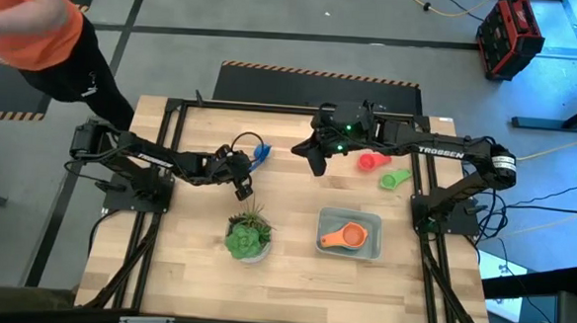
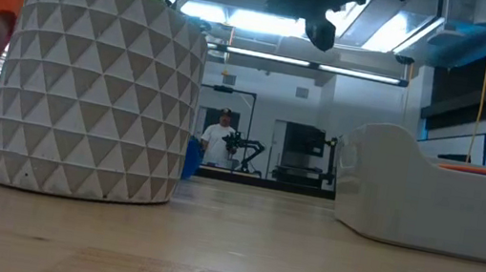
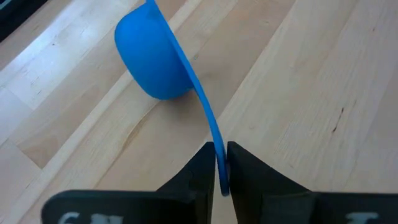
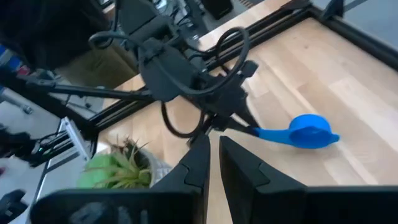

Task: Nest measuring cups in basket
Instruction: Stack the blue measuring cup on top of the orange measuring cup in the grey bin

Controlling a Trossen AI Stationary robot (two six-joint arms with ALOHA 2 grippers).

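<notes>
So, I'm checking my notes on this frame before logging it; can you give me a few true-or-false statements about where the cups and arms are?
1. The left gripper pinches the blue cup by its handle. True.
2. The orange cup lies in the basket. True.
3. The red cup is already in the basket. False: it lies on the table next to the green cup, outside the basket.
4. The right gripper holds the green cup. False: its jaws are nearly shut and hold nothing.
5. The potted plant stands inside the basket. False: it stands beside it.

Left gripper point(image 3: 217, 163) clamped; right gripper point(image 4: 213, 155) nearly closed
</notes>
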